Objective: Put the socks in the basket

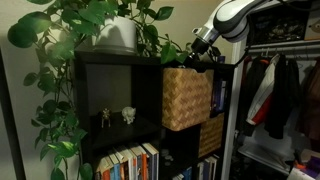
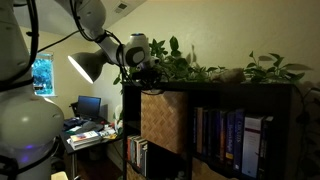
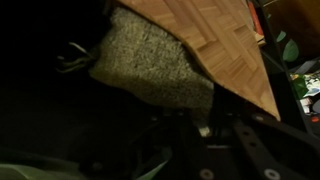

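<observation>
Because the basket (image 1: pixel 187 97) sits just below the gripper (image 1: pixel 203 52), the drop should go straight down. Whether the jaws pinch the grey speckled sock (image 3: pixel 150 60) is too dark to tell.

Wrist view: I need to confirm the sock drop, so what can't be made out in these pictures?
Claw: wrist view too dark to tell open or shut; tiny among plant leaves in both exterior views.
Speckled grey fabric: left end lost in shadow, wrist view; held or not, unclear.
Basket interior: hidden by its own wicker wall in both exterior views.
</observation>
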Available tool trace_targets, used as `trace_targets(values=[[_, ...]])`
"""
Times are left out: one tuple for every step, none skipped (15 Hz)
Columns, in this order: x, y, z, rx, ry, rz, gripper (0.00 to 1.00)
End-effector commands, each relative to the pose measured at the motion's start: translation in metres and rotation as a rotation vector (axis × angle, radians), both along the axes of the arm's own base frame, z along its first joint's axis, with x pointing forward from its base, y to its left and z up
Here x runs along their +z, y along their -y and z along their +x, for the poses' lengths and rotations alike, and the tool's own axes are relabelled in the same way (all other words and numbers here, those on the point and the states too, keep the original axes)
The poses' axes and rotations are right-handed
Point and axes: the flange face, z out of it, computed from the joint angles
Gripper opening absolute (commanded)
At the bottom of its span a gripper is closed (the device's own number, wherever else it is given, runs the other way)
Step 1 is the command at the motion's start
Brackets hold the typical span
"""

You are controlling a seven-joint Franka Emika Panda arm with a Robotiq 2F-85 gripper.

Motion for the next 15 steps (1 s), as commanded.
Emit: trace_targets(values=[[0.007,-0.004,-0.003,0.017,0.006,-0.009,0.54],[0.008,-0.002,-0.002,0.012,0.006,-0.021,0.6],[0.01,0.001,-0.002,0.002,0.012,-0.027,0.67],[0.012,0.003,-0.002,0.002,0.017,-0.03,0.73],[0.015,0.006,-0.001,-0.011,0.021,-0.038,0.81],[0.019,0.01,-0.001,-0.029,0.028,-0.05,0.86],[0.023,0.013,0.0,-0.046,0.033,-0.061,0.94],[0.029,0.019,0.001,-0.075,0.038,-0.076,0.98],[0.034,0.025,0.002,-0.098,0.039,-0.085,0.99],[0.04,0.031,0.002,-0.133,0.025,-0.091,1.0],[0.044,0.034,0.001,-0.157,0.009,-0.094,1.0],[0.051,0.04,0.001,-0.182,-0.008,-0.096,1.0],[0.056,0.045,0.001,-0.207,-0.022,-0.096,1.0],[0.063,0.052,0.001,-0.229,-0.038,-0.099,1.0],[0.07,0.058,0.002,-0.255,-0.047,-0.101,1.0]])
